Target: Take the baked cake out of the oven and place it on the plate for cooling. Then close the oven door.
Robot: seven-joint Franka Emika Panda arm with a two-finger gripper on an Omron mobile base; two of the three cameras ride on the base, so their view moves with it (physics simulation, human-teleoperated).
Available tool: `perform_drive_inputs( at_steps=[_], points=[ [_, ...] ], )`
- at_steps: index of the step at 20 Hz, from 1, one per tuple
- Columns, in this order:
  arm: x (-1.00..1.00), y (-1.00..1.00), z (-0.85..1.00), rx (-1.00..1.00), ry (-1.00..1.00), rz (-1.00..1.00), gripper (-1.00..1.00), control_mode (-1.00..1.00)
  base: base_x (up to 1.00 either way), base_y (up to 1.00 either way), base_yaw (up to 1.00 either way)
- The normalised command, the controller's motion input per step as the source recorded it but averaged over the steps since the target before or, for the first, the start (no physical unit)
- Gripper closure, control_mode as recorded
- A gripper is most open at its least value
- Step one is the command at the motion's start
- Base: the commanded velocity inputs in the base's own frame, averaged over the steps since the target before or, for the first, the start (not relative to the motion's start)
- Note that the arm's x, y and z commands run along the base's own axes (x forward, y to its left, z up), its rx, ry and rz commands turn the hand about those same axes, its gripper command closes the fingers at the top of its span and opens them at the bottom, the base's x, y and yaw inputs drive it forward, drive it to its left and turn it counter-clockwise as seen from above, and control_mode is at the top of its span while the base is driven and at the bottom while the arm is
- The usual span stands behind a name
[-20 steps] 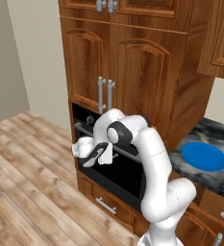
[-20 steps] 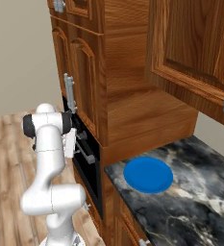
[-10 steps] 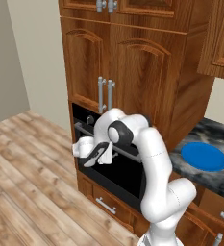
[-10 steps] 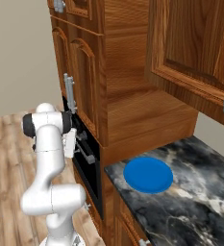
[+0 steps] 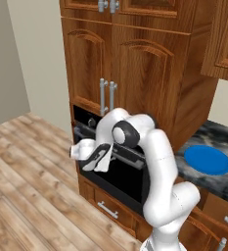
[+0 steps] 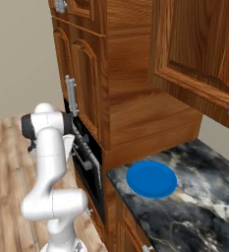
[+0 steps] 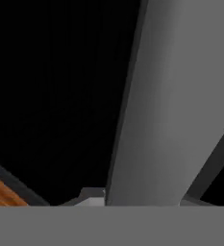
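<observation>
The black oven [image 5: 87, 120] is built into the wooden cabinets, and its glass-fronted oven door [image 5: 121, 179] is tipped slightly open at the top. My gripper [image 5: 102, 158] is at the left part of the silver bar handle [image 5: 131, 156] and shut on it. The handle [image 7: 167, 105] runs right in front of the hand camera, against the dark glass. From the right side, the hand [image 6: 68, 143] presses against the oven front [image 6: 90, 163]. The blue plate [image 5: 207, 160] [image 6: 151, 178] lies bare on the counter to the right of the oven. The baked cake is hidden behind the door.
Tall wooden cabinet doors with vertical handles [image 5: 106, 96] stand above the oven, and a drawer [image 5: 108, 210] sits below it. The dark marble counter [image 6: 186, 209] carries the plate under a wall cabinet [image 6: 199, 44]. Wooden floor [image 5: 27, 196] spreads to the left.
The fingers have drawn in around the handle bar. The arm has shifted at the handle, the door is starting to tilt open, and the plate stays where it was.
</observation>
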Motion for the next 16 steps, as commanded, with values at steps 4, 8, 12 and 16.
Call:
perform_drive_inputs(
  at_steps=[4,8,12,16],
  points=[
    [-1.00,0.74,-0.30,0.26,0.05,0.21,1.00,-1.00,0.00,0.00,0.00],
    [-1.00,0.83,-0.38,0.26,0.08,0.26,1.00,-1.00,0.00,0.00,0.00],
    [-1.00,0.71,-0.68,0.28,0.12,0.27,1.00,-1.00,0.00,0.00,0.00],
    [-1.00,0.74,-0.94,0.23,0.15,0.24,1.00,-1.00,0.00,0.00,0.00]
  ],
)
